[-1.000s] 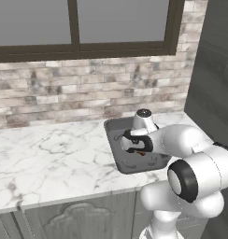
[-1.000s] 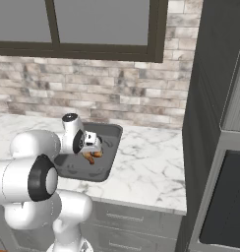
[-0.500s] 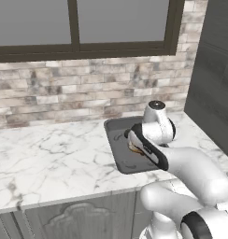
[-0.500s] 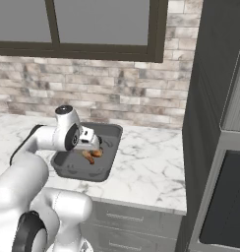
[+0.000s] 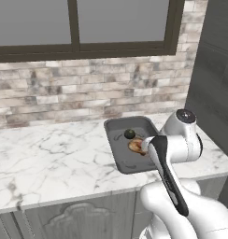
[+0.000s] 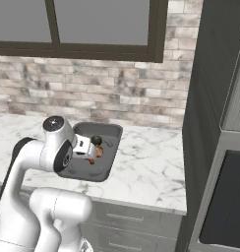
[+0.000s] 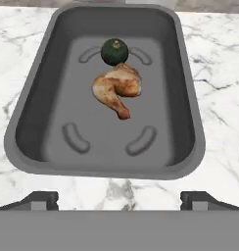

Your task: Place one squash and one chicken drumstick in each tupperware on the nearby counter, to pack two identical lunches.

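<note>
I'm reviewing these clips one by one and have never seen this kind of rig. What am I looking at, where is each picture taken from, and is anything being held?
It is a rendered kitchen with a white robot arm on a driving base. Two pictures come from cameras on the base, behind the arm to its left and right. The third comes from a camera on the hand, looking down along the end effector.

On the white marble counter sits a dark grey tupperware. Inside lie a round dark green squash and a golden-tan chicken drumstick, touching each other.

The end effector is open, back from the container, and holds nothing.
</note>
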